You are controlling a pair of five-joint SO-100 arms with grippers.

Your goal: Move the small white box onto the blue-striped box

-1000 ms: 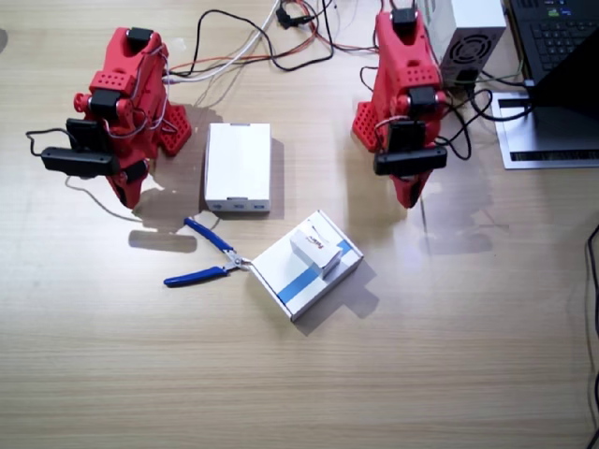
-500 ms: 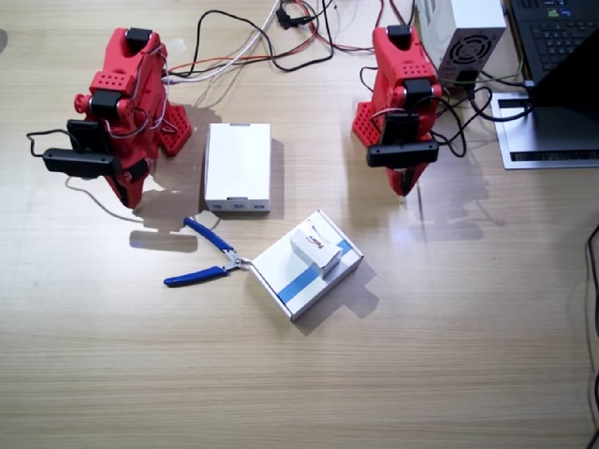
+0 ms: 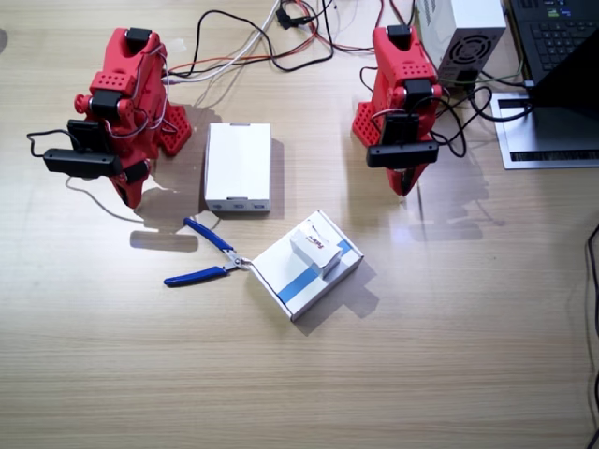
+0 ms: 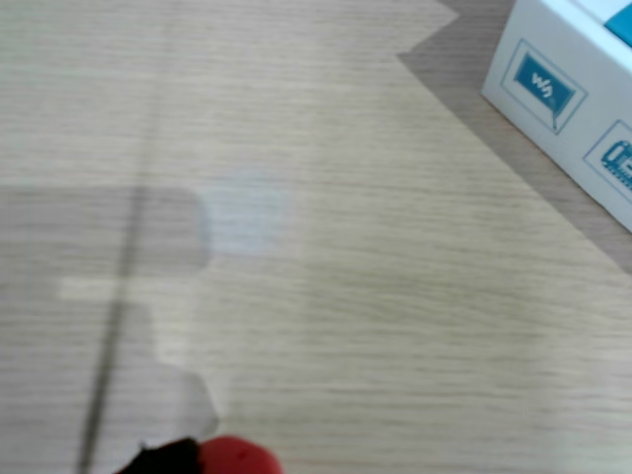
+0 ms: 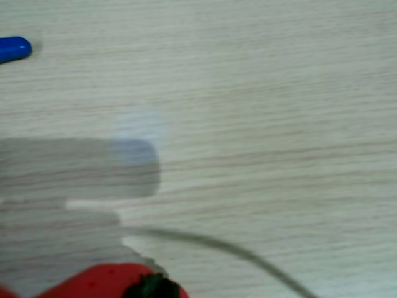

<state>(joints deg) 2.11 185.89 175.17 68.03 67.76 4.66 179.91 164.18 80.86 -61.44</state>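
The small white box point(image 3: 314, 250) rests on top of the blue-striped box point(image 3: 276, 268), which lies flat near the table's middle. My left gripper point(image 3: 404, 187) hangs shut and empty, folded back well behind and to the side of both boxes. In a wrist view a corner of the blue-striped box point(image 4: 563, 99) shows at the top right, and only a red fingertip point(image 4: 232, 456) shows at the bottom edge. My right gripper point(image 3: 128, 195) is shut and empty, tucked in at its base far from the boxes.
A plain white flat box point(image 3: 238, 166) lies between the arms. Blue-handled pliers point(image 3: 213, 238) lie beside the striped box; one handle tip point(image 5: 12, 48) shows in a wrist view. Cables point(image 3: 243, 47), a grey power supply point(image 3: 463, 37) and a laptop point(image 3: 562, 37) crowd the back edge.
The left arm pulled back a little towards its base a second ago and has held still since. The boxes and the right arm have not moved.
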